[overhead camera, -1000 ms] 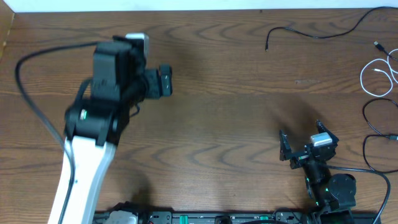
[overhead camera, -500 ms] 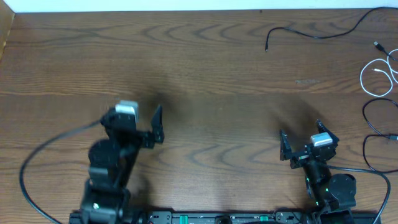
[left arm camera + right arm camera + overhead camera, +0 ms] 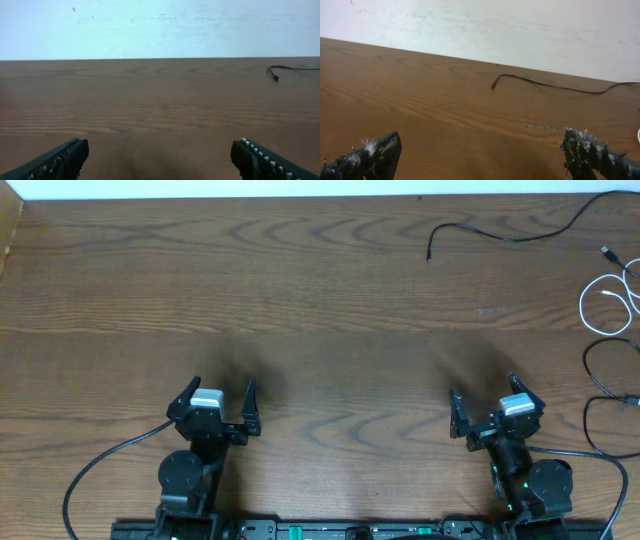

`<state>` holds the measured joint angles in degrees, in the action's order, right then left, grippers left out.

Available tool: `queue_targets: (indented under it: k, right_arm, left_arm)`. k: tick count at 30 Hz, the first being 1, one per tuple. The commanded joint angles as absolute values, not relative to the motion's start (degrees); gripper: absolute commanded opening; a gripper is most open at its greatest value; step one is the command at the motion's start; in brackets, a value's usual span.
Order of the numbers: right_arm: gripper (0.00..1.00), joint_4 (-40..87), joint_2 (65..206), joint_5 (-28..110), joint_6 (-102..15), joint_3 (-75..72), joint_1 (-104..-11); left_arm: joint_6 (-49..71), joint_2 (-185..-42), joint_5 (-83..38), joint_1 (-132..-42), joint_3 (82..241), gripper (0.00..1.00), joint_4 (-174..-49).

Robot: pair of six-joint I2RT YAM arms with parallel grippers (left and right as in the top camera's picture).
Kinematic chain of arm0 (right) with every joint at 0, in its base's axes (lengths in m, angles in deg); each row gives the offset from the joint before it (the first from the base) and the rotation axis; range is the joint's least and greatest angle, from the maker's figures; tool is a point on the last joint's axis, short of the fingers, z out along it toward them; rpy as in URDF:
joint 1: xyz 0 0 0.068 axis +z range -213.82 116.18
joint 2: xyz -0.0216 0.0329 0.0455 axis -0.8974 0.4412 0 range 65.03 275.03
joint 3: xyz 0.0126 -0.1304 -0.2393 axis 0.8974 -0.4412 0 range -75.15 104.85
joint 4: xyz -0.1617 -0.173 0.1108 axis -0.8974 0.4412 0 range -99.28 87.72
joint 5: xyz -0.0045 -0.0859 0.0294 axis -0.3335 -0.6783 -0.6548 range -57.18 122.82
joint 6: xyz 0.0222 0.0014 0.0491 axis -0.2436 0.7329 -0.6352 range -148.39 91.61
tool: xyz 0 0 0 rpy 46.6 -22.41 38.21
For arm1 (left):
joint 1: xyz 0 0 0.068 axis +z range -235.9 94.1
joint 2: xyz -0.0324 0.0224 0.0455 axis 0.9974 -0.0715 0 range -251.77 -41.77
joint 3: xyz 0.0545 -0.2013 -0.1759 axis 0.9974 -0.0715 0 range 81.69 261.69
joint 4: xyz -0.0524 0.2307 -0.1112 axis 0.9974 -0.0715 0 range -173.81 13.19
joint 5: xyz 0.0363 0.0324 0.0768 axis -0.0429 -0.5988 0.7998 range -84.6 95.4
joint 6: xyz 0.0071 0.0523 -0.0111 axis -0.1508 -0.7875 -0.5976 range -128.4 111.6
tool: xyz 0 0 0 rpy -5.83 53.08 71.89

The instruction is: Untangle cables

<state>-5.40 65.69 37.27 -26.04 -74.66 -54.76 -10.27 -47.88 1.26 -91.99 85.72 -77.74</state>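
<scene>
upper black cable (image 3: 515, 239): far right | white cable (image 3: 583, 307): looped right | lower black cable (image 3: 588, 376): curved

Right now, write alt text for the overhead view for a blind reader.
A black cable, a white cable and a second black cable lie along the right side of the wooden table. The left arm and right arm sit at the near edge, jaws open and empty.

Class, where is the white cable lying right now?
In the overhead view, the white cable lies looped at the right edge of the table, between the long black cable and the looped black cable.
</scene>
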Motion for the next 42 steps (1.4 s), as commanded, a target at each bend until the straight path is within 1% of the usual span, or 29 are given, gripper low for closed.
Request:
queue_targets:
  k: [1,4,7,42]
  right_arm:
    - [0.99,-5.24,65.34,37.01,-25.34,-74.84,-55.22]
    - [0.99,-5.24,65.34,37.01,-25.34,-74.84,-55.22]
    - [0.99,-5.24,65.34,37.01,-25.34,-74.84,-55.22]
    - [0.99,-5.24,65.34,36.98,-25.34,-74.84,-55.22]
  left_arm:
    - [-11.41,-45.28,2.48,-91.70,83.69,0.96,-77.20]
    - [-11.34,-43.83,2.37,-91.70,81.99,0.96,-77.63]
    - [-11.34,-41.87,2.44,-91.70,81.92,0.96,-80.82]
    - [-11.36,-43.14,2.66,-91.70,81.92,0.96,-80.67]
